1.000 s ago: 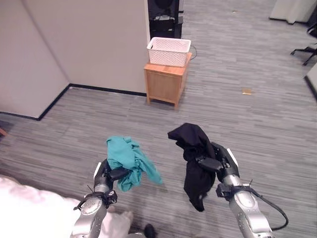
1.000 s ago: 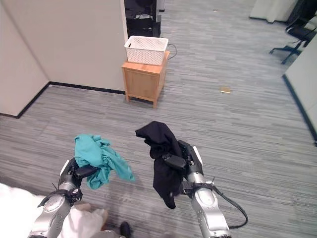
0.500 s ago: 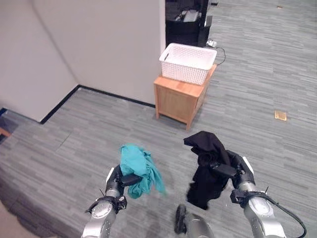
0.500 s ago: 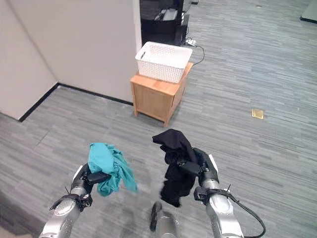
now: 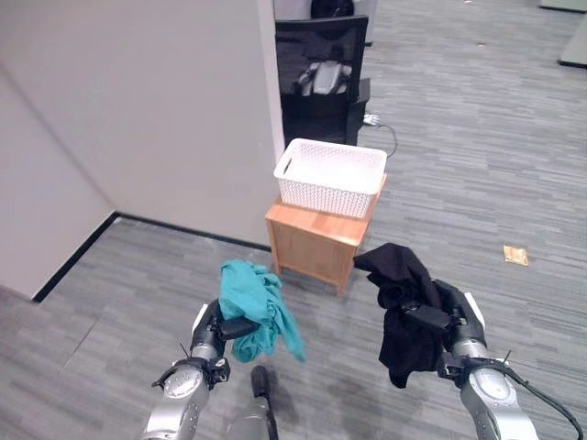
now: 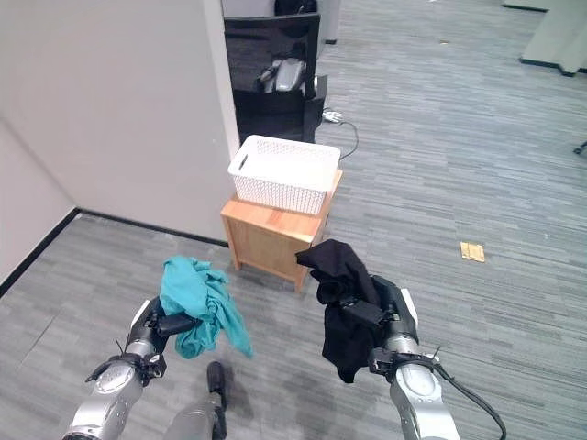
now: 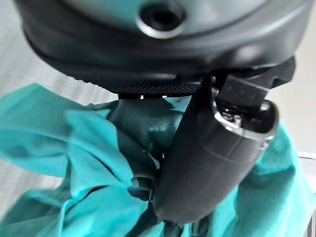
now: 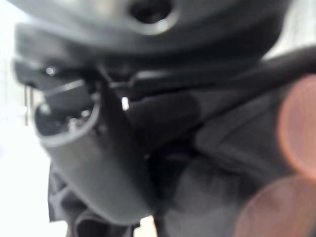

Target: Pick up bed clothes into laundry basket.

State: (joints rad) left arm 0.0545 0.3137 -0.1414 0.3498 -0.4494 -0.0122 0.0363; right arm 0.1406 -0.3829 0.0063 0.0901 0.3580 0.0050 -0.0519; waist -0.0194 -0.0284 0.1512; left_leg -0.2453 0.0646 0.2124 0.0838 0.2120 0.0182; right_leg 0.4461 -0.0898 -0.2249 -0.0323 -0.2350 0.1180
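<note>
Left hand point(image 5: 209, 335) clenches a teal garment point(image 5: 250, 305); right hand point(image 5: 447, 323) clenches a black garment point(image 5: 401, 310), both bunched in mid-air short of the white laundry basket point(image 5: 329, 176) on its wooden cabinet point(image 5: 316, 247). Likely light, limp cloth; trailing ends may snag the rim.

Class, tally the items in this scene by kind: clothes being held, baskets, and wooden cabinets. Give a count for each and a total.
Clothes held: 2 (teal garment in left robot hand, black garment in right robot hand)
White laundry basket: 1
Wooden cabinet: 1
Total: 4
</note>
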